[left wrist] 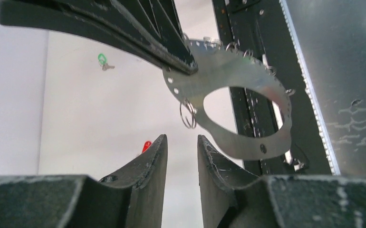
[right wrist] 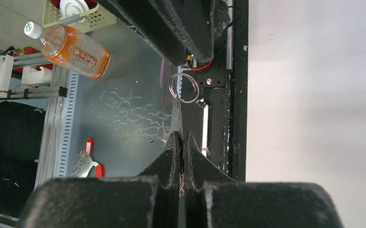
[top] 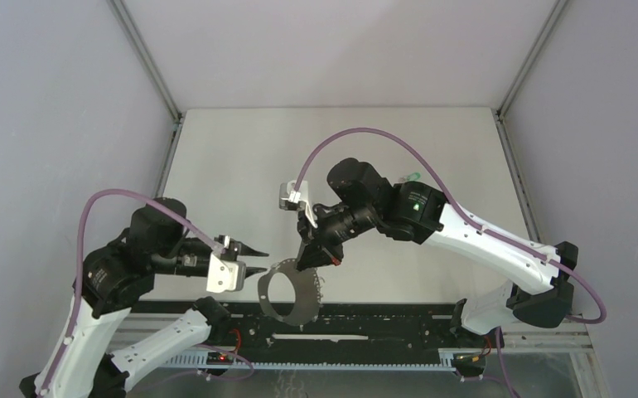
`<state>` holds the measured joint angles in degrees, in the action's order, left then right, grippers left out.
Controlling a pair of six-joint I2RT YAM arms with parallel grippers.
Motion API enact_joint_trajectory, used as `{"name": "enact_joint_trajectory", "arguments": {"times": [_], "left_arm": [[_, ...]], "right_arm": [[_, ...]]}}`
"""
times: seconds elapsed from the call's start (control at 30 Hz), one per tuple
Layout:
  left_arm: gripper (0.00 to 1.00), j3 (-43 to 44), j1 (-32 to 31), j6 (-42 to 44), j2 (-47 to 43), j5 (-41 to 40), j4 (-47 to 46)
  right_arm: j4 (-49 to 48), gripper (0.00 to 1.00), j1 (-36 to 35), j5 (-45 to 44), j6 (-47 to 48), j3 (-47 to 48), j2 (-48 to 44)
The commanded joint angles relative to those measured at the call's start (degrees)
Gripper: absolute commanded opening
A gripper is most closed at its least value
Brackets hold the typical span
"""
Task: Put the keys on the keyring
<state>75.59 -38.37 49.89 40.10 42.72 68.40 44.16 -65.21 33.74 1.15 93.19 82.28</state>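
The keyring is a flat grey metal ring plate with small wire rings along its rim, and it hangs over the table's near edge. My right gripper is shut on its upper edge. In the right wrist view the plate is edge-on between the shut fingers, with a wire ring above. My left gripper is open and empty just beside the plate, close to a hanging wire ring. The green key and the red key lie on the table beyond.
A black rail runs along the near table edge under the keyring. Grey walls enclose the white table. Below the table level, the right wrist view has an orange drink bottle, a basket and a red-handled tool.
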Motion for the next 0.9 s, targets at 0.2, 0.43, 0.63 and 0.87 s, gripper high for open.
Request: {"name": "enact_joint_trajectory", "arguments": {"times": [0.2,0.43,0.63,0.87], "left_arm": [[0.36,-1.4,-0.5,8.9,-4.0,-5.5,-3.0],[0.46,-3.9,-0.8,3.6,-5.7,2.1,-6.5],[0.46,-4.8,-1.2,3.2,-6.6,4.2,-7.4],[0.45,-4.6,-1.3,-2.4,-7.3,5.3,-13.2]], "right_arm": [[-0.5,0.0,0.3,6.7,-0.5,3.1,0.1],[-6.5,0.0,1.6,12.9,-3.0,1.8,-0.1],[-11.9,0.0,3.1,18.1,-5.4,0.5,-0.1],[-13.1,0.0,3.4,19.9,-5.9,0.8,1.3]]}}
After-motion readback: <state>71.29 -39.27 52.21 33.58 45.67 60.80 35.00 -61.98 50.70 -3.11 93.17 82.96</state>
